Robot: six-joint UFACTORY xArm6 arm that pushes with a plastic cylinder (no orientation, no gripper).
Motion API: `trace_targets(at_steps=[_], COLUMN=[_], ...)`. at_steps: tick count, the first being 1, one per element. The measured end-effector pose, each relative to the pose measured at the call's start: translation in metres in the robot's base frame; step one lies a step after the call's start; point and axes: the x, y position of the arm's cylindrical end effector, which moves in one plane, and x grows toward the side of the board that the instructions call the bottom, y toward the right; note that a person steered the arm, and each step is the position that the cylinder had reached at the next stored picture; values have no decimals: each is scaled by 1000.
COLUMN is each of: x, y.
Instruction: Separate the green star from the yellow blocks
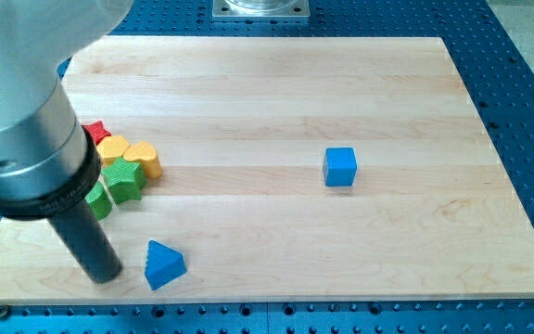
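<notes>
Room lies wide across the tabletop (267, 83): the whole top band and the stretch toward the view's right are bare wood, broken only by a blue cube (340, 166) standing alone right of centre. Blocks crowd the left edge, where the green star (124, 179) touches two yellow blocks (128, 152) just above it, a red block (96, 130) peeks out behind them, and another green block (99, 199) sits partly hidden by the rod. A blue triangle (164, 264) rests near the bottom edge. My tip (103, 276) is planted just left of that triangle, below the cluster, the rod leaning up to the left; no claw is fitted.
</notes>
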Motion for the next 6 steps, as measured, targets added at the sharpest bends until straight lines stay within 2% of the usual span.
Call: trace_targets(at_steps=[1,2,3,4,5,6], x=[-6,-29,-76,-114,-130,-120], y=[-7,-47,-73,-73,-62,-26])
